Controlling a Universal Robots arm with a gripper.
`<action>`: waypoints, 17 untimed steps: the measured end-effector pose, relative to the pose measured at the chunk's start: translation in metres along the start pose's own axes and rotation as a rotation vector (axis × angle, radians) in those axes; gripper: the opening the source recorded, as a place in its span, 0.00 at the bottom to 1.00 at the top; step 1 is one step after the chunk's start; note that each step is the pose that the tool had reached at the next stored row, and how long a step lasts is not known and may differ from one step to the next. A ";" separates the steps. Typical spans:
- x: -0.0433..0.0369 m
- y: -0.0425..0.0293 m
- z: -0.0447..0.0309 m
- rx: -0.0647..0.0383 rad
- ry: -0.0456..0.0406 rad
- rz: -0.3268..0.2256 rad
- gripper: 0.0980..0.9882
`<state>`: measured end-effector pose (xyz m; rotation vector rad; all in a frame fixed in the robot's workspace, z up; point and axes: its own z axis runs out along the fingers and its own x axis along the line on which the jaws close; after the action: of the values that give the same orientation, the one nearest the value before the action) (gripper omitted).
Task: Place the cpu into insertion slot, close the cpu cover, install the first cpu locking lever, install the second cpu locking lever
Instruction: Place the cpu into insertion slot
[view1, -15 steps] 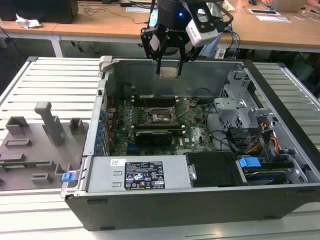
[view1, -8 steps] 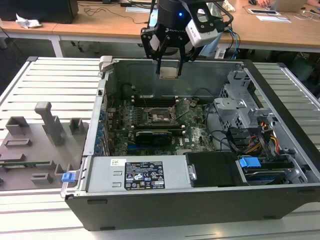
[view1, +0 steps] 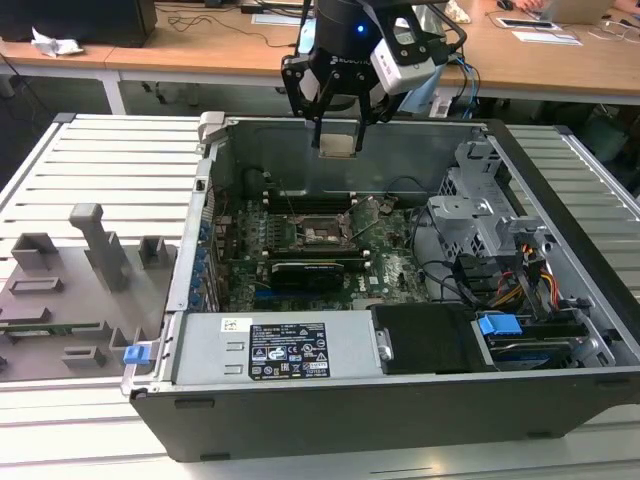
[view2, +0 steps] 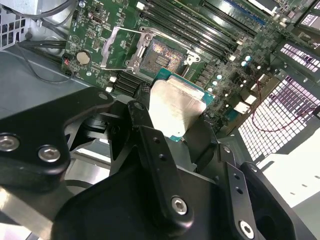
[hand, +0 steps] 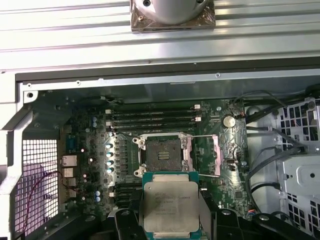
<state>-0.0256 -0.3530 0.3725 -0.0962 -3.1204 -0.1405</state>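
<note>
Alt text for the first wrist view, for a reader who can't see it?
The tool holds the cpu, metal top toward the camera, over an open computer case. On the green motherboard beyond, the insertion slot sits empty, the cpu cover swung open beside it.

Silvery cpu (hand: 170, 205) aloft above bare insertion slot (hand: 161, 155), cpu cover (hand: 216, 156) open

Open computer case (view1: 350, 415), grey fixture board (view1: 60, 300) alongside
</note>
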 end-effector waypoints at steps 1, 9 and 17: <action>0.0001 0.0000 0.0000 0.000 -0.0001 0.001 0.48; 0.0011 -0.0001 0.0001 0.000 -0.0008 0.009 0.48; 0.0048 -0.0003 0.0005 -0.001 -0.0036 0.041 0.48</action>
<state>-0.0304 -0.3530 0.3721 -0.1602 -3.1195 -0.1410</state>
